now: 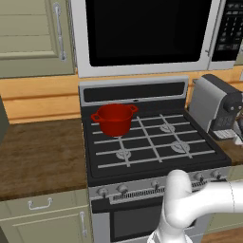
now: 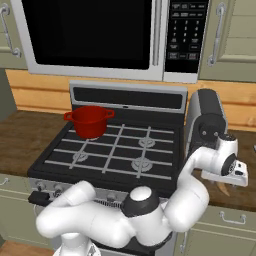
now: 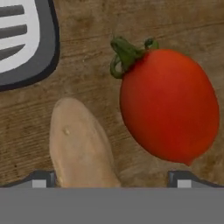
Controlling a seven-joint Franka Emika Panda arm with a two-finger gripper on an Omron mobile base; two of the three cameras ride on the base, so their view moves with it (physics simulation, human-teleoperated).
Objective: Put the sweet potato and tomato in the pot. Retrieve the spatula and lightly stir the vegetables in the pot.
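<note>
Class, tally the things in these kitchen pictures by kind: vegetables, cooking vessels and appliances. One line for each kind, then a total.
Vegetables: 2, the sweet potato and the tomato
Cooking vessels: 1, the red pot
Appliances: 3, the stove, the microwave and the coffee machine
Total: 6

Tan sweet potato [image 3: 81,144] beside red tomato [image 3: 169,105]; red pot [image 1: 114,118] on stove.

Even, soft light is filling all views, casting hardly any shadows. The pot [image 1: 113,118] is showing a faint gloss. Just ahead of the tool, the tomato [image 3: 168,105] and desk [image 3: 96,65] grain are looking soft and blurred.
</note>
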